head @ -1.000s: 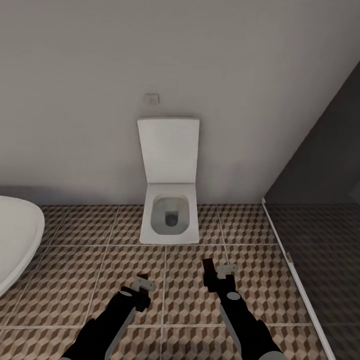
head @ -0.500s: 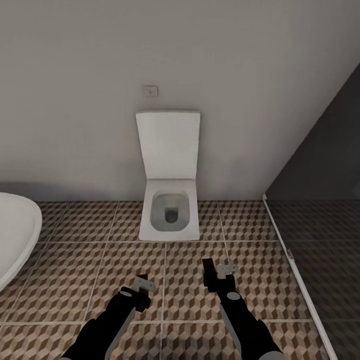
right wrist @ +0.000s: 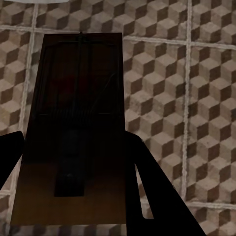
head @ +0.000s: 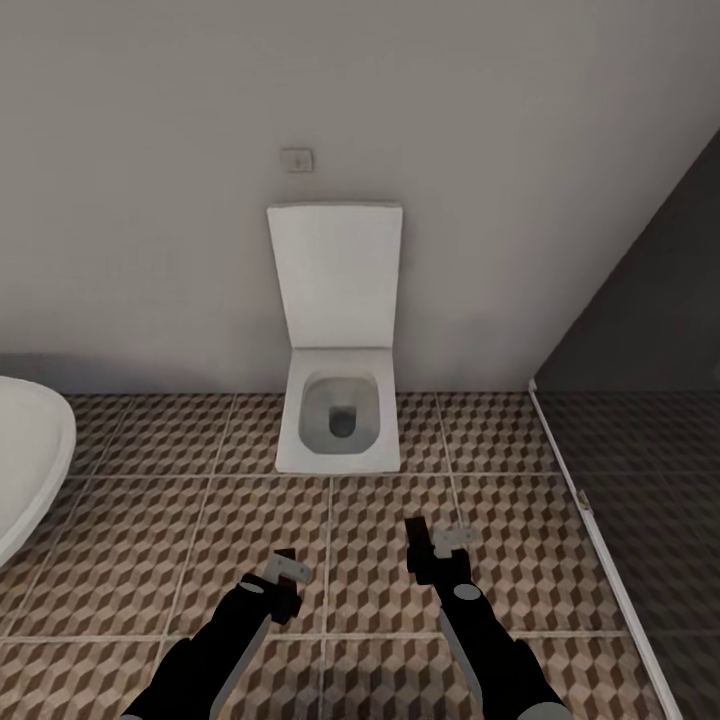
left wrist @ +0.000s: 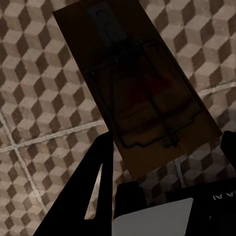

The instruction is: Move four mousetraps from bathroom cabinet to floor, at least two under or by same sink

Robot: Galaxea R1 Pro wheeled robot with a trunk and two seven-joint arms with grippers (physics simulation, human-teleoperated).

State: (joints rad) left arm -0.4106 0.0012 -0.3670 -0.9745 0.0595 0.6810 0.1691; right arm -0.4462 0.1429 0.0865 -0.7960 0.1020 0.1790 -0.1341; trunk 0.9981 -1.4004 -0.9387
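Wooden mousetrap pinched by left gripper, second mousetrap by right gripper; light, stiff, grip board edges, avoid wire.

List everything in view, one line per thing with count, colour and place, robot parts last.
toilet: one, white, lid up, against the back wall, straight ahead.
wall plate: one, pale, on the wall above the toilet.
sink: one, white, rim at the left edge.
glass screen: one, dark, at the right.
floor: brown, beige and white cube-pattern tiles.
mousetraps: two, brown wood with dark wire, one in the left gripper, one in the right gripper.
left gripper: black, shut on a mousetrap.
right gripper: black, shut on a mousetrap.
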